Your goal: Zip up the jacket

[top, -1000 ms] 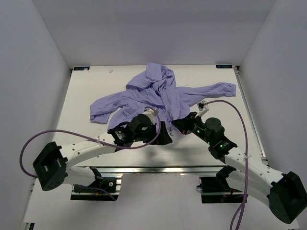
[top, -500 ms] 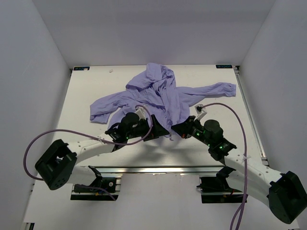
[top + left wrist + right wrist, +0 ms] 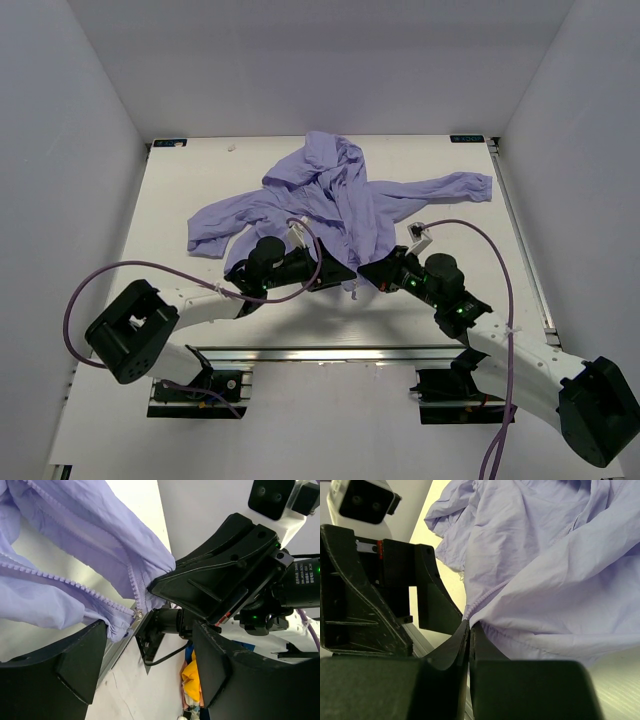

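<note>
The lavender jacket (image 3: 330,200) lies spread and unzipped on the white table, hood at the far side, sleeves out to both sides. My right gripper (image 3: 368,268) is shut on the jacket's bottom hem beside the zipper edge; the right wrist view shows its tips (image 3: 470,624) pinching the fabric (image 3: 555,570). My left gripper (image 3: 338,272) faces it across the hem with jaws wide apart (image 3: 150,627). The metal zipper slider (image 3: 136,613) hangs at the hem corner between them, and the fabric (image 3: 75,535) rests against my left finger (image 3: 75,665).
The table (image 3: 200,170) is boxed in by white walls on three sides. An aluminium rail (image 3: 330,353) runs along the near edge. Purple cables (image 3: 80,290) loop off both arms. Yellow cloth (image 3: 192,672) lies below the table edge.
My left arm has swung in toward the middle while its gripper stays at the hem. My right gripper has shifted slightly nearer, still holding the hem.
</note>
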`<state>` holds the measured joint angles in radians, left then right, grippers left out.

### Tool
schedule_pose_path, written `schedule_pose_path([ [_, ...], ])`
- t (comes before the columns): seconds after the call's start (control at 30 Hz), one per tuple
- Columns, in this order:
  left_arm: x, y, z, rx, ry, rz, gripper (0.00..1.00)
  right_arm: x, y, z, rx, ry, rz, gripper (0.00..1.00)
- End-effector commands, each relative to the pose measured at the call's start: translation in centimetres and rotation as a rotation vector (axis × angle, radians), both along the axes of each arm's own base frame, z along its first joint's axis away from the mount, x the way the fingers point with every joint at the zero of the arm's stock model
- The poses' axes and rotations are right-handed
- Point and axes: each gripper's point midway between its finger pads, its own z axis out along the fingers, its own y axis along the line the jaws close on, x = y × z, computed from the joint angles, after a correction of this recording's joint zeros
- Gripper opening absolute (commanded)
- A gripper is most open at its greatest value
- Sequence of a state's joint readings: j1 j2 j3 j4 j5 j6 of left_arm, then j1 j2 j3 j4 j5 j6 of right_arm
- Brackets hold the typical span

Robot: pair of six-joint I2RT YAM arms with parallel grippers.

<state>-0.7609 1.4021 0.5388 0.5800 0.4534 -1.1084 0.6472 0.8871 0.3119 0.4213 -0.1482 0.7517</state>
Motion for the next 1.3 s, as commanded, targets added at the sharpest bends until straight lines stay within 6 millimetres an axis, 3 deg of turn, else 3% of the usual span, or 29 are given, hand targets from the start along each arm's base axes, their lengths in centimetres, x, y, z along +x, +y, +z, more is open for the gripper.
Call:
schedule_pose_path([
  [0.0,0.0,-0.3,0.6,-0.014,-0.023,-0.027,0.78,0.7,0.0,1.5,0.050,-0.043,-0.025,0.00],
  [0.13,-0.1,0.1,-0.3,0.017,-0.006,-0.014,0.78,1.0,-0.1,2.2,0.049,-0.062,-0.037,0.00],
  [0.37,-0.4,-0.3,1.3,-0.037,-0.052,-0.040,0.70,1.1,0.2,2.1,0.064,-0.036,-0.039,0.00],
  [0.7,-0.5,-0.9,1.4,-0.056,-0.068,-0.065,0.41,1.1,0.4,2.6,0.093,-0.037,-0.037,0.00],
  [0.97,-0.4,-1.8,0.4,0.037,-0.091,-0.056,0.37,0.9,0.4,3.5,0.120,-0.047,-0.030,0.00],
  [1.0,-0.4,-1.8,0.0,0.062,-0.079,-0.054,0.31,0.8,0.4,3.7,0.125,-0.048,-0.027,0.00],
  [1.2,-0.1,-2.0,-0.3,0.101,-0.088,-0.032,0.33,0.7,0.3,3.8,0.132,-0.050,-0.030,0.00],
  [1.27,-0.1,-1.7,-0.9,0.138,-0.067,-0.023,0.40,0.7,0.1,4.0,0.136,-0.055,-0.039,0.00],
])
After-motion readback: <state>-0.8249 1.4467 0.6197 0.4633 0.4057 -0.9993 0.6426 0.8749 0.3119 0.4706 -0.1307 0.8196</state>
